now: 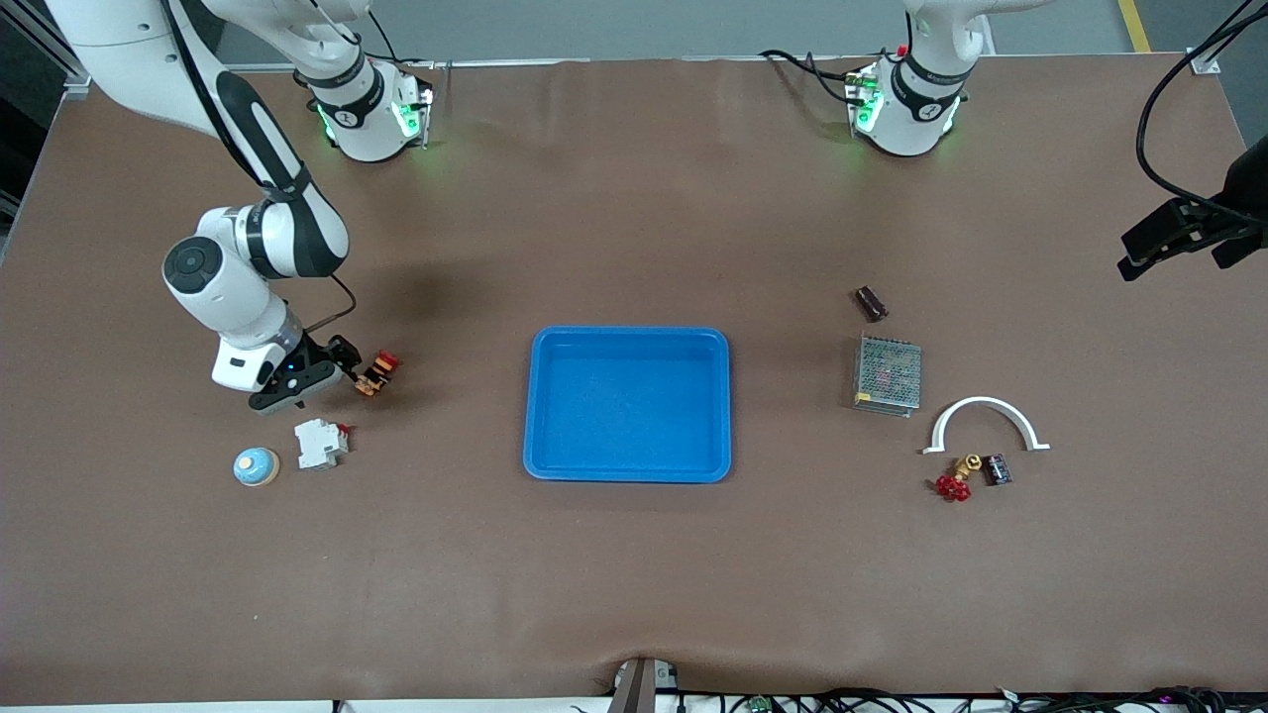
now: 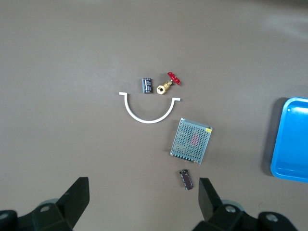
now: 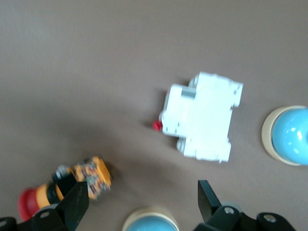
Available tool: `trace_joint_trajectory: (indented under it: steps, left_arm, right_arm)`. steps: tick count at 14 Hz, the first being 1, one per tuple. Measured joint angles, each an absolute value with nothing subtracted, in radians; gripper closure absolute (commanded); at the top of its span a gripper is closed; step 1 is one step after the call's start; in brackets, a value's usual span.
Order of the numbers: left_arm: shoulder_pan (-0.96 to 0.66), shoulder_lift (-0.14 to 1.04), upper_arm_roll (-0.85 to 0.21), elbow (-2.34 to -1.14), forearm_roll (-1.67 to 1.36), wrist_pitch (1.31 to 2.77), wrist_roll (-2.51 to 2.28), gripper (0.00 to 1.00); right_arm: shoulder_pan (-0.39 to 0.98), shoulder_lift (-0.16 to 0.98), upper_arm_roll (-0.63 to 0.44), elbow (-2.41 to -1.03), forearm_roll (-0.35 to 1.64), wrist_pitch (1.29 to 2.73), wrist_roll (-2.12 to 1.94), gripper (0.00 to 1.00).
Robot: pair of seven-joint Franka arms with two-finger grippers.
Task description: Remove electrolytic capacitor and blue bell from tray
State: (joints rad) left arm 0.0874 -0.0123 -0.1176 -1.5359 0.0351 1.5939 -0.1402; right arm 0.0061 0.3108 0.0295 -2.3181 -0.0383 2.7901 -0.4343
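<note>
The capacitor (image 1: 871, 303) (image 2: 186, 179), a short dark cylinder, lies on the table toward the left arm's end. My left gripper (image 2: 144, 201) (image 1: 1154, 243) hangs open high above that end, holding nothing. A blue bell (image 1: 256, 466) (image 3: 290, 135) with a cream rim sits toward the right arm's end. My right gripper (image 1: 302, 381) (image 3: 142, 204) is open and low over the table there. A second blue dome (image 3: 151, 224) with the same cream rim shows between its fingers (image 3: 77, 204), untouched. In the front view the hand hides that dome.
A blue tray (image 1: 540, 396) lies mid-table. By the right gripper are an orange-and-red push button (image 1: 378, 371) and a white circuit breaker (image 1: 320, 443). Near the capacitor are a mesh power supply (image 1: 888, 373), a white arch (image 1: 986, 406), a red-handled valve (image 1: 956, 480) and a small dark part (image 1: 996, 468).
</note>
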Motion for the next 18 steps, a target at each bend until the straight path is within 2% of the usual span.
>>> trace_joint_trajectory:
  steps: [3, 8, 11, 15, 18]
  left_arm:
    - [0.083, -0.012, -0.118, -1.535, 0.035, 1.585, -0.14, 0.0]
    - [0.081, -0.011, -0.117, -1.532, 0.035, 1.585, -0.14, 0.0]
    - [0.074, -0.011, -0.118, -1.532, 0.035, 1.585, -0.14, 0.0]
    - [0.073, -0.007, -0.124, -1.532, 0.035, 1.585, -0.14, 0.0]
    - [0.072, -0.003, -0.131, -1.532, 0.035, 1.585, -0.14, 0.0]
  right_arm:
    - [0.03, 0.288, 0.03, -2.239, -0.038, 2.638, -0.393, 0.0]
    - [0.052, 0.25, 0.029, -1.909, -0.038, 2.08, -0.298, 0.0]
    - [0.048, 0.246, 0.023, -1.718, -0.038, 1.827, -0.25, 0.0]
    - [0.024, 0.246, 0.011, -1.54, -0.04, 1.638, -0.242, 0.0]
    - [-0.023, 0.245, 0.007, -1.435, -0.04, 1.578, -0.241, 0.0]
